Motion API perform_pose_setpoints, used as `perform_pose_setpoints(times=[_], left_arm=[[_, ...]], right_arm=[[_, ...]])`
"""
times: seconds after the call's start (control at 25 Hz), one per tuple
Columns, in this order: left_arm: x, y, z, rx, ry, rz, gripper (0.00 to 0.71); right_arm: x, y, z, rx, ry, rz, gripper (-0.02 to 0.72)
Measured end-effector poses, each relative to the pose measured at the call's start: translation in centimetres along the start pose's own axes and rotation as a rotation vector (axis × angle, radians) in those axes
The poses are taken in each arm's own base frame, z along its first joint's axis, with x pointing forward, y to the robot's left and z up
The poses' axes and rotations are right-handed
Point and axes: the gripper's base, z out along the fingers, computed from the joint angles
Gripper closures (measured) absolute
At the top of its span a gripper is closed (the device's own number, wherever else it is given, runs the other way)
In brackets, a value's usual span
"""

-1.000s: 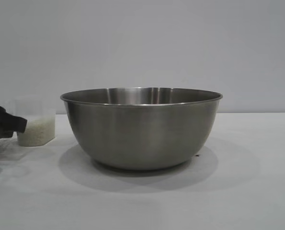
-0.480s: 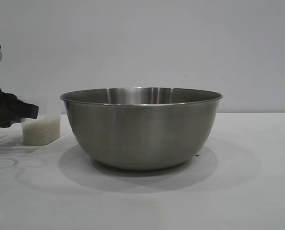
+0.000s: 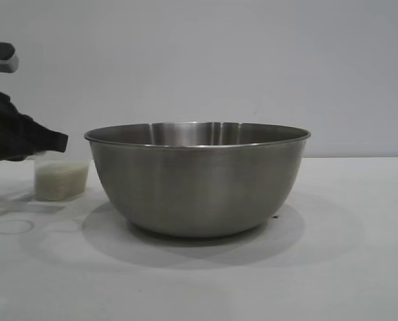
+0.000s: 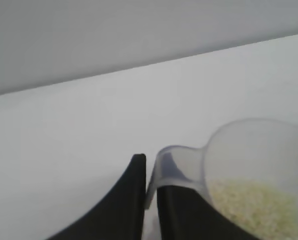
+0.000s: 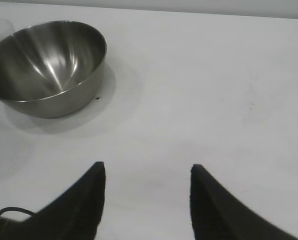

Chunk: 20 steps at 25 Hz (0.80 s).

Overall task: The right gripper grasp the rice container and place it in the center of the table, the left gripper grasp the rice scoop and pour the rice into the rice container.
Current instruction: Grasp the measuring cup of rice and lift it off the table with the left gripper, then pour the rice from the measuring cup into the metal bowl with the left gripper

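The steel rice container point(image 3: 197, 177) stands on the white table point(image 3: 319, 267) in the middle of the exterior view; it also shows in the right wrist view point(image 5: 46, 65). My left gripper point(image 3: 48, 144) at the far left is shut on the handle of the translucent rice scoop point(image 3: 60, 177), which holds white rice point(image 3: 59, 182) and hangs just above the table, left of the bowl. In the left wrist view my left gripper point(image 4: 151, 167) pinches the scoop's handle point(image 4: 176, 165) with rice point(image 4: 254, 207) inside. My right gripper point(image 5: 147, 170) is open and empty, well away from the bowl.
A plain grey wall stands behind the table. A small dark speck point(image 3: 275, 217) lies by the bowl's base. Bare tabletop lies to the right of the bowl and in front of it.
My left gripper has lifted the rice scoop off the table and carried it up and right, closer to the bowl. The bowl has not moved.
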Motion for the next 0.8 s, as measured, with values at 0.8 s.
perform_pose_setpoints(times=[0.8], left_arm=[[-10.3, -5.1, -2.1, 0.157, -0.536, 1.177, 0.71]], right_arm=[[0.0, 0.0, 0.0, 0.0, 0.0, 0.0, 0.381]])
